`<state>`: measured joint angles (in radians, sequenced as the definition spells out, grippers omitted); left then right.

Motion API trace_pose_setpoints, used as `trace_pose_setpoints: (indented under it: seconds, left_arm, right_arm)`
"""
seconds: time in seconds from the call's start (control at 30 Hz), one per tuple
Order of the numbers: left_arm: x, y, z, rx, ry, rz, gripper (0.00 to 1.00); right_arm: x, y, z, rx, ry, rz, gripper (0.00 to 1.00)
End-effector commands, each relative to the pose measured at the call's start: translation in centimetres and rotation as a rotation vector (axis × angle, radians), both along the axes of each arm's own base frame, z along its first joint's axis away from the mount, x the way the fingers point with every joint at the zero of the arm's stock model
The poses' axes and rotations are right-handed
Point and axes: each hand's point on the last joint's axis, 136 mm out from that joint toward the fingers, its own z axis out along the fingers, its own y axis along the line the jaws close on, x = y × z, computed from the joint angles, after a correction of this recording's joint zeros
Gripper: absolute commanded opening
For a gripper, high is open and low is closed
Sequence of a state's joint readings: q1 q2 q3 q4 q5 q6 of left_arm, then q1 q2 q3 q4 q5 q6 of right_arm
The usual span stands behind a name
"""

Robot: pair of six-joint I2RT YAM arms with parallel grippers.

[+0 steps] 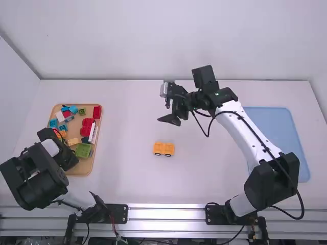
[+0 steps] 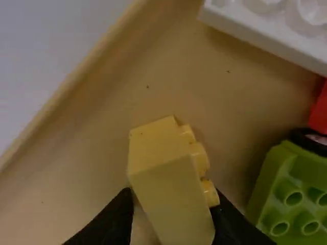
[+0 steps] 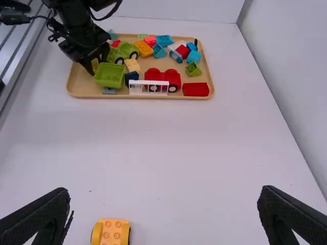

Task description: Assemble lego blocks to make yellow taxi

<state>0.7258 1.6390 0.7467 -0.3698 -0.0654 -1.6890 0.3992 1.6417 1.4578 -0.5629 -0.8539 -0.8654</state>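
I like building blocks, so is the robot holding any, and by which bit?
None yet: the left gripper has one end of a pale yellow, studded plastic block between its jaws, but hasn't closed on it. The right gripper is open and holds nothing.

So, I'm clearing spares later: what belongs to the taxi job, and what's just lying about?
Likely taxi:
wheeled base, on the table
yellow block, between the left gripper's jaws

Probably just lying about:
red car, white fence, green bin, in the tray
blue board
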Motion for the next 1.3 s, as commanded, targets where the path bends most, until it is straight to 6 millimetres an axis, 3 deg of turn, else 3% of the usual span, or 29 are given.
trace_pose_setpoints:
  seconds: [0.0,0.5,0.63,0.7,0.9,1.1,1.2,1.27]
  left_arm:
    - [-1.5,-0.5,-1.2,-0.018,0.062,0.042,0.37]
    - [-2.4,-0.1,-1.1,0.004,0.09,0.142,0.2]
    - [-2.0,0.2,-1.1,0.019,0.087,0.077,0.17]
    - [-1.9,0.3,-1.0,0.018,0.08,0.048,0.07]
    - [-1.3,0.3,-0.3,0.027,0.055,-0.033,0.07]
    - [-0.1,0.6,3.0,0.106,-0.004,-0.22,0.06]
    - [0.8,0.9,5.5,0.178,-0.053,-0.322,0.05]
    - [2.2,1.1,8.6,0.289,-0.118,-0.471,0.04]
  right_arm:
    - [-0.1,0.1,1.8,0.023,-0.037,0.007,0.98]
    - [-0.3,0.0,1.6,0.015,-0.027,0.01,0.98]
    - [-0.4,0.0,1.5,0.012,-0.036,0.017,0.98]
    - [-0.3,-0.1,1.5,0.011,-0.036,0.015,0.98]
    - [-0.3,-0.1,1.5,0.012,-0.037,0.015,0.98]
    - [-0.3,-0.1,1.6,0.014,-0.041,0.014,0.98]
    - [0.0,-0.3,1.6,0.015,-0.044,0.008,0.98]
    - [0.3,-0.7,1.7,0.019,-0.045,-0.003,0.98]
